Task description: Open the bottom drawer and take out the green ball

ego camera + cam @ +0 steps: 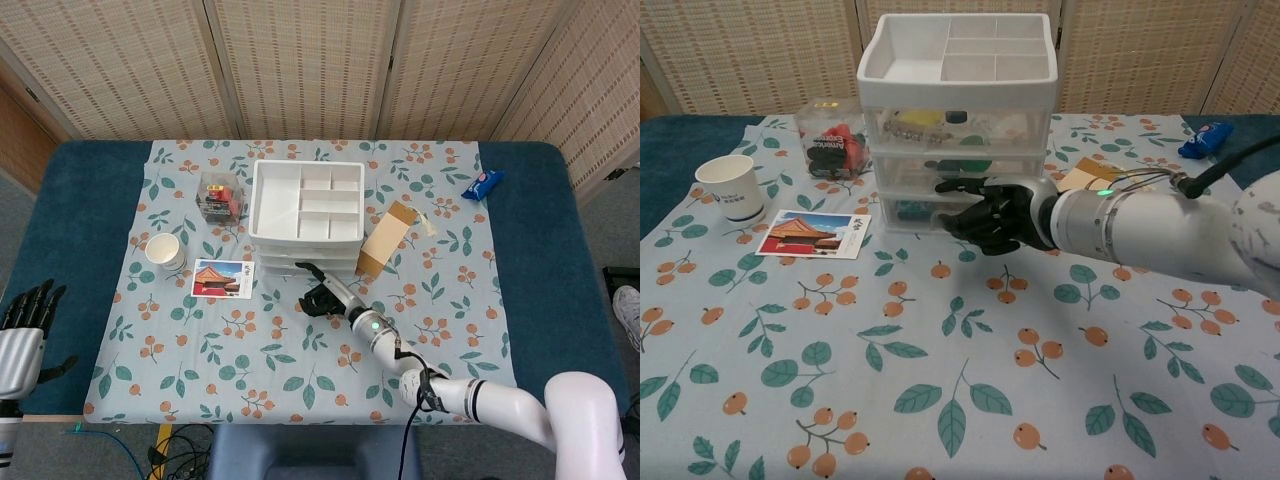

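Observation:
The white drawer unit stands mid-table with an open tray on top and three clear-fronted drawers, all closed. My black right hand is right at the front of the bottom drawer, fingers apart and partly curled toward it. Whether they touch its handle is hidden. Nothing is held. The hand covers much of the bottom drawer's front, and I cannot make out for certain where the green ball is. My left hand hangs off the table's near left corner with fingers spread.
A paper cup and a postcard lie left of the drawers, with a clear box of small items behind them. A cardboard piece leans at the unit's right. A blue snack packet lies far right.

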Controlling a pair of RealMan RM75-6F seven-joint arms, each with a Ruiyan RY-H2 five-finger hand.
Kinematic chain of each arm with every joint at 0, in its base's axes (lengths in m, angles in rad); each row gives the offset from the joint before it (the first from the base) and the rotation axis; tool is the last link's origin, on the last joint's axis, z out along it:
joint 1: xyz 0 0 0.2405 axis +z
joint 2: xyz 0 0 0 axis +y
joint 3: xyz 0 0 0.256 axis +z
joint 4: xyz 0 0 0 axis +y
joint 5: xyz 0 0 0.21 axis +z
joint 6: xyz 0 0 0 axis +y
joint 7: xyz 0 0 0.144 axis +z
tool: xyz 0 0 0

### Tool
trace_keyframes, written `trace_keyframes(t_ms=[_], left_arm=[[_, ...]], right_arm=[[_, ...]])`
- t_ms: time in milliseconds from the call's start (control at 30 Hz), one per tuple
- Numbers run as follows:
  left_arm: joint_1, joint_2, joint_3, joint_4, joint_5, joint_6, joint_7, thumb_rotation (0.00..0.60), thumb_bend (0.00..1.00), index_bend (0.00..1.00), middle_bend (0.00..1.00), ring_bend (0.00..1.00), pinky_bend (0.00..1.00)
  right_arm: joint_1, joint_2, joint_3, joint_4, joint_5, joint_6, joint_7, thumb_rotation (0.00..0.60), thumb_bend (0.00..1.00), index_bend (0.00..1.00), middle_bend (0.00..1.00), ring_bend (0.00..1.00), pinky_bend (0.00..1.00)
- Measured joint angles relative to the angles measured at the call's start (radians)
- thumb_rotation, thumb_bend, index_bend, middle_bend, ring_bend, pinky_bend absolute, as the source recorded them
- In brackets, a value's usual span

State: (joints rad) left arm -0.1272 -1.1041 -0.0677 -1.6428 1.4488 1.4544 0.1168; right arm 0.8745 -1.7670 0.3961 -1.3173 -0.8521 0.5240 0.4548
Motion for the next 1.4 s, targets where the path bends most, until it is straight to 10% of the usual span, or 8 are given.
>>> trace_keyframes(t_ms=[1067, 1400], left_arm=[[0.007, 0.004, 0.005, -0.002, -0.006, 0.003, 0.000, 0.600, 0.13, 0.00, 0.00, 0.03, 0.07], [0.010, 0.005, 0.007, -0.003, -0.001, 0.007, -0.004, 0.600, 0.13, 0.00, 0.00, 0.03, 0.07]], right_arm=[[-0.039, 0.001, -0.019, -0.036, -0.075, -0.004, 0.008, 0.600, 0.57, 0.17, 0.82, 0.94, 1.00], [-0.073, 0.051, -0.044, -0.111, -0.112, 0.017, 0.000, 0.600, 0.58, 0.00, 0.81, 0.94, 1.00]])
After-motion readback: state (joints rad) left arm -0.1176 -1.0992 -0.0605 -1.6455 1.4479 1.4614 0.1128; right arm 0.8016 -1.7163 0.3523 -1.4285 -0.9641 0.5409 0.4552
